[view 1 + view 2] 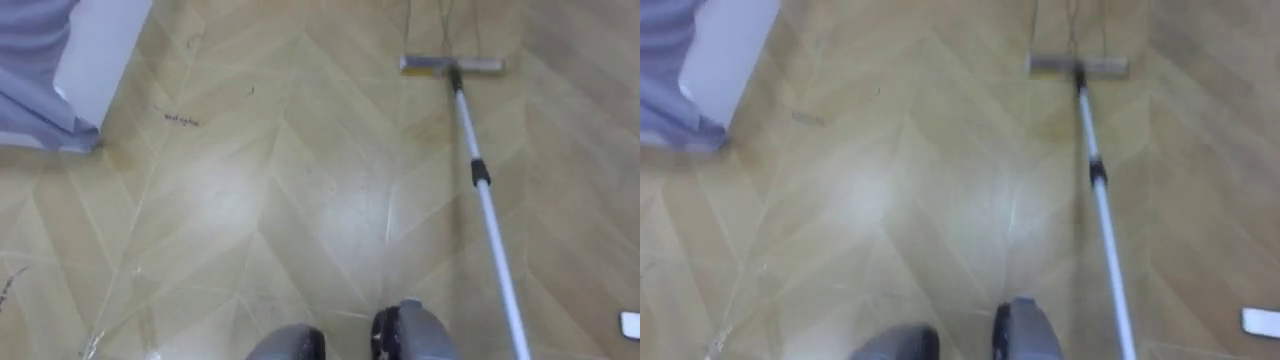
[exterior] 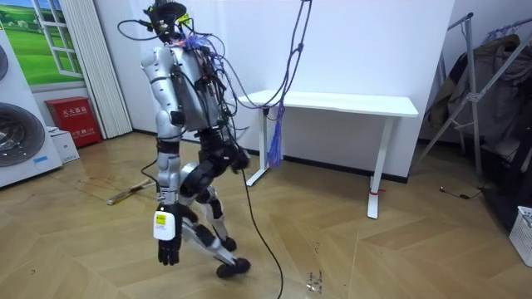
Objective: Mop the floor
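A mop stands with its head on the wooden floor ahead of me and a little to my right. Its flat grey head (image 1: 452,66) is at the far end. Its white handle (image 1: 490,215), with a dark collar partway along, runs back toward my right side and leaves the view at the bottom. In the room view the mop's head rests on the floor by my legs, toward the room view's left. My left hand (image 2: 166,242) hangs at my side with relaxed fingers and holds nothing. I stand mid-floor in a stride, facing the room view's left.
A white panel with blue cloth (image 1: 55,80) stands at the front left. A small white object (image 1: 630,323) lies at my right. Behind me are a white desk (image 2: 332,104) and a clothes rack (image 2: 490,83); ahead of me are a washing machine and a red box.
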Controlling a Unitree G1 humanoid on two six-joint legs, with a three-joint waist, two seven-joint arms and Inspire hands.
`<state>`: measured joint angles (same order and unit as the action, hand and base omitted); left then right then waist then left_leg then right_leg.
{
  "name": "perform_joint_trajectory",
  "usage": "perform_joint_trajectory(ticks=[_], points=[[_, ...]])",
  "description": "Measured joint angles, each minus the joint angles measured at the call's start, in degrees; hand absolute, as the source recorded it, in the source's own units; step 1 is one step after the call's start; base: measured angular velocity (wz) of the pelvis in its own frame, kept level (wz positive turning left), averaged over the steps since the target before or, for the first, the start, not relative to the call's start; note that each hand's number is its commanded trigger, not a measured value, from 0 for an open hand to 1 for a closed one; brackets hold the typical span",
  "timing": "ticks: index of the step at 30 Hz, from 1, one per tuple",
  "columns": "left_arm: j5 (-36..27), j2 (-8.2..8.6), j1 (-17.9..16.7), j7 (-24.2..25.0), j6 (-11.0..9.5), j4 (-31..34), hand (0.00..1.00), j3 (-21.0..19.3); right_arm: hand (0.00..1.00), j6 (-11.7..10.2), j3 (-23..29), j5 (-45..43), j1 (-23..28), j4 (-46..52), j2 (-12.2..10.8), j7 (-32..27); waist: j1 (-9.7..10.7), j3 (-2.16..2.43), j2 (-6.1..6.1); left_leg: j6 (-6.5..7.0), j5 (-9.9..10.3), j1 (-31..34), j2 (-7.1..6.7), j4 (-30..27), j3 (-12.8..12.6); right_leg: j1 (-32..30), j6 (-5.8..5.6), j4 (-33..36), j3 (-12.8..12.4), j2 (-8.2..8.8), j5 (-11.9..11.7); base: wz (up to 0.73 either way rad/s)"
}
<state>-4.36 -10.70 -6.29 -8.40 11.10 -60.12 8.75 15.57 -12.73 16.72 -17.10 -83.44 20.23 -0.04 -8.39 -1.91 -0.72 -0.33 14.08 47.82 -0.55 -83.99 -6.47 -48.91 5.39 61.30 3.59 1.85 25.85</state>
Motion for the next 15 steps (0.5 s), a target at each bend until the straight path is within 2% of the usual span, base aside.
perform_joint_trajectory(ticks=[1, 2, 3, 4, 5, 6, 7, 8, 9, 10, 11, 12, 13, 14, 15], points=[[0.1, -0.21, 0.0, 0.0, -0.1, 1.1, 0.0, 0.1, 1.0, -1.2, -0.3, 1.5, -2.2, 0.3, 0.6, 0.2, -0.7, -0.3, 0.63, 0.79, 0.6, 3.9, 0.72, -0.1, 0.2, 0.4, 0.14, 0.9, 0.0, -0.09, 1.6, 0.0], [0.1, -0.24, 0.2, 0.0, -0.2, 1.0, 0.0, 0.1, 1.0, -2.2, -0.3, 3.1, -4.1, 1.3, 0.5, 0.3, -1.8, -0.38, 1.19, 1.62, 2.5, 7.0, 1.59, 4.6, 0.6, 1.5, -0.4, 1.0, 0.0, -0.22, 2.5, 0.0], [0.1, -0.25, 0.2, 0.1, -0.2, 1.0, 0.0, 0.1, 1.0, -2.7, -0.3, 3.9, -4.9, 1.3, 0.2, 0.5, -2.2, -0.27, 1.39, 1.46, 3.2, 7.8, 1.8, 8.3, 0.7, 2.3, -0.58, 0.7, -0.2, -0.22, 3.1, 0.0], [0.0, -0.21, 0.0, 0.5, -0.2, 0.8, 0.0, 0.1, 1.0, -3.2, -0.4, 5.8, -5.3, 1.3, -0.1, 1.6, -2.7, -0.24, 1.61, 1.33, 3.6, 8.2, 1.85, 17.9, 1.1, 4.7, -1.14, -0.5, -0.2, -0.15, 4.3, 0.09], [0.1, -0.24, -0.5, 1.2, -0.3, 0.8, 0.0, 0.1, 1.0, -3.2, -0.7, 7.7, -4.8, 1.2, -0.3, 2.5, -2.9, -0.14, 1.52, 1.11, 3.0, 7.5, 1.91, 28.3, 1.8, 7.7, -1.91, -2.3, -0.1, -0.06, 5.6, 0.12], [0.1, -0.24, -0.6, 1.6, -0.3, 0.8, 0.0, 0.0, 1.0, -3.2, -0.6, 8.3, -4.0, 1.3, -0.4, 2.9, -2.8, -0.13, 1.49, 2.08, 0.9, 7.4, 1.97, 31.2, 1.9, 9.3, -2.41, -3.3, 0.1, 0.27, 6.4, 0.24], [0.1, -0.26, -1.1, 2.6, -0.3, 0.7, 0.0, -0.1, 1.0, -3.2, -0.6, 9.1, -1.6, 1.3, -0.5, 3.6, -2.2, 0.2, 1.47, 2.98, -0.8, 6.7, 1.4, 33.3, 1.5, 12.5, -3.75, -5.2, 0.3, 1.29, 7.5, 0.54], [0.2, -0.17, -1.0, 3.5, -0.2, 0.6, 0.0, -0.3, 1.0, -3.2, -0.6, 9.8, 1.7, 1.2, -0.1, 4.3, -1.0, 0.65, 1.08, 5.95, 1.0, 5.0, 0.21, 33.3, 0.8, 14.9, -4.82, -6.1, 0.3, 2.3, 8.2, 0.65], [0.3, -0.14, -0.7, 3.9, -0.2, 0.6, 0.0, -0.5, 1.0, -3.3, -0.6, 9.9, 3.3, 0.9, 0.1, 4.6, -0.8, 0.66, 0.99, 7.04, 1.7, 4.3, -0.52, 33.1, 0.5, 15.5, -4.98, -5.4, -0.4, 2.77, 8.0, 0.73], [0.5, -0.03, 0.2, 4.1, -0.2, 0.5, 0.0, -0.8, 1.0, -3.5, -0.6, 9.8, 6.2, -0.7, 0.5, 5.1, 0.1, 0.69, 0.99, 8.67, 3.6, 2.3, -2.5, 33.0, -0.2, 15.4, -6.81, -1.9, -1.4, 4.42, 6.7, 0.5], [1.3, 0.17, 0.6, 4.1, -0.5, 0.7, 0.0, -0.8, 1.0, -3.6, -0.7, 9.4, 9.3, -1.7, 1.0, 5.2, 0.8, 0.89, 0.6, 9.75, 5.6, 0.4, -3.89, 32.6, -1.0, 14.4, -7.91, 3.1, -2.7, 5.24, 3.4, 0.39], [1.7, 0.35, 0.6, 4.1, -1.0, 0.8, 0.0, -0.8, 1.0, -3.9, -0.8, 9.2, 11.1, -1.8, 1.3, 5.0, 1.1, 1.29, -0.03, 10.23, 6.6, -0.3, -4.43, 32.3, -0.9, 13.7, -8.19, 5.5, -3.6, 5.23, 1.5, 0.15], [2.5, 0.67, 0.7, 4.0, -1.7, 1.1, 0.0, -0.9, 1.0, -4.2, -1.2, 9.1, 14.3, -1.8, 1.8, 4.6, 1.7, 1.81, -1.36, 10.82, 8.2, -1.6, -5.07, 32.3, -0.8, 11.6, -8.33, 8.7, -4.2, 5.1, -1.0, -0.07], [2.8, 0.73, 0.8, 3.7, -2.4, 1.2, 0.0, -1.4, 1.0, -4.3, -1.1, 8.7, 16.4, -1.8, 1.5, 4.2, 2.2, 1.86, -2.47, 11.19, 9.3, -2.9, -5.28, 32.8, -0.7, 8.7, -8.08, 11.0, -4.7, 4.86, -1.1, -0.13], [2.8, 0.75, 0.8, 3.4, -2.4, 1.2, 0.0, -1.7, 1.0, -4.3, -1.0, 8.7, 17.5, -1.8, 1.2, 3.8, 2.6, 1.84, -2.92, 11.3, 9.7, -3.7, -5.37, 33.1, -0.7, 7.3, -8.02, 11.6, -4.5, 4.69, -1.1, -0.25]])
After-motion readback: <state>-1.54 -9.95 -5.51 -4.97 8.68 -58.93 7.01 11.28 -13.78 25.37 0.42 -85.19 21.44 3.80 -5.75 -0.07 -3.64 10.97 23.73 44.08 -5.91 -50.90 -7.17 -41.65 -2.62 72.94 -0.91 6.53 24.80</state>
